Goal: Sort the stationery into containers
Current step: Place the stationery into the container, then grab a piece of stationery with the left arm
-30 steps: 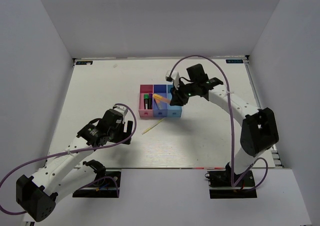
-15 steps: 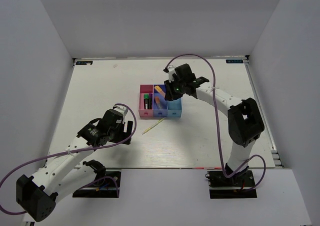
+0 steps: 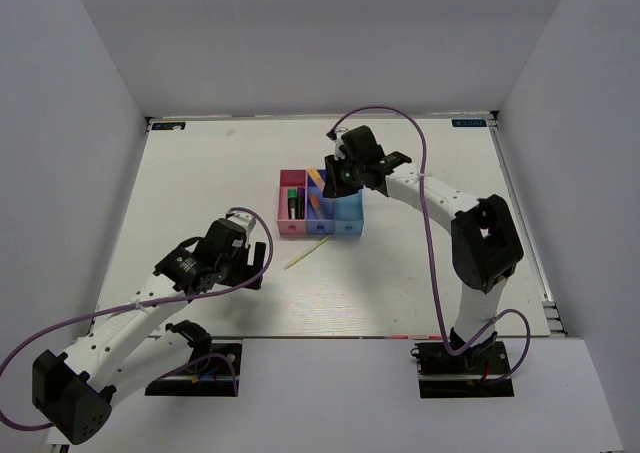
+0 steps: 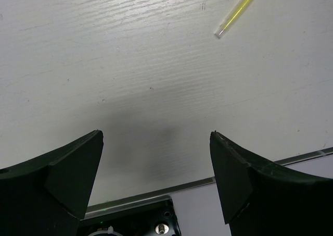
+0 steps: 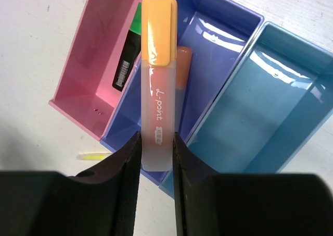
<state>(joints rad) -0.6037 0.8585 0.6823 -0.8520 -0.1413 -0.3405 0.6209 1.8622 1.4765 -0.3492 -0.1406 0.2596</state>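
Right wrist view only: right gripper (image 5: pixel 156 148) jaws clamped on an orange highlighter (image 5: pixel 157 64), cap pointing away, above the dark blue-purple bin (image 5: pixel 223 33). A 2nd orange highlighter (image 5: pixel 183 64) lies inside that bin. Black marker with green cap (image 5: pixel 127 59) sits in the pink bin (image 5: pixel 93 43); light blue bin (image 5: pixel 270 106) adjoins.

Left wrist view: left gripper (image 4: pixel 156 136) jaws spread wide over bare worktop (image 3: pixel 200 193), well apart from the yellow-green stick (image 4: pixel 238 12).

Top view: open worktop on all sides of the bins.

Versus 1 s ago: right gripper has shifted from the light blue bin to the middle one; left arm unchanged.
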